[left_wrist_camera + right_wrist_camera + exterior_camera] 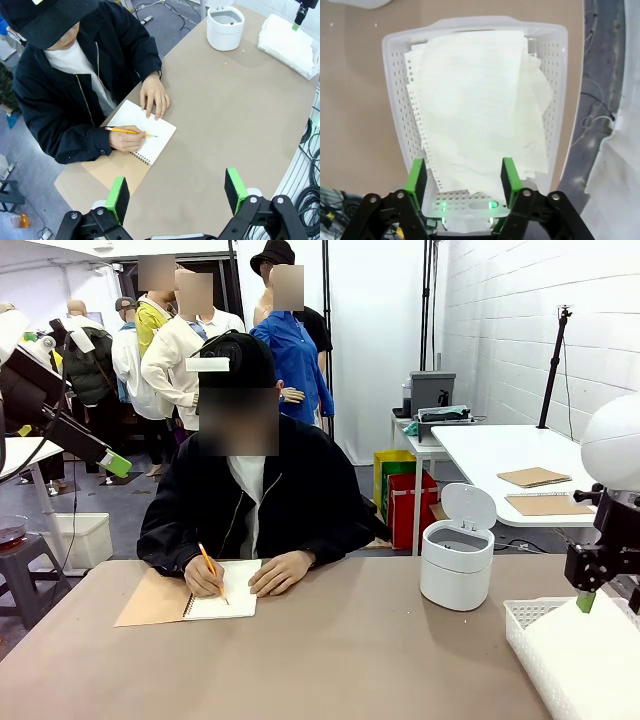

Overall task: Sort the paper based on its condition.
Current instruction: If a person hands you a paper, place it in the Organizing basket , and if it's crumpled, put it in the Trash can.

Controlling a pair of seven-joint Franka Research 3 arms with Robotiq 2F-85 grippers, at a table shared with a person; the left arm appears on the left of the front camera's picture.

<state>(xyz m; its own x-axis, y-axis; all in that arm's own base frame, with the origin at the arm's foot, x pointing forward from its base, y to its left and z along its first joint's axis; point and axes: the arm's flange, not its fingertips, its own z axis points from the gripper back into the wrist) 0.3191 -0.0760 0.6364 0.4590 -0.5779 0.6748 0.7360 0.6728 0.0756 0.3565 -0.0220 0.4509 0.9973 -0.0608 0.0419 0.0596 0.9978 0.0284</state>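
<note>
Several white paper sheets (480, 100), torn along a perforated edge, lie loosely stacked in a white perforated basket (390, 75). My right gripper (461, 177) hovers just above the basket's near end, open, with nothing between its fingers. From the front, the right gripper (597, 592) hangs over the basket (530, 625) at the table's right edge, with paper (590, 660) showing inside it. My left gripper (176, 195) is open and empty, raised high over the table's left side. In its view the basket (265, 47) holds paper (287, 40).
A person at the far side writes with a pencil (211, 570) in a spiral notebook (232, 602) folded open on its brown cover. A white round bin (457, 562) with its lid raised stands right of centre. Bare brown tabletop (350, 650) lies between.
</note>
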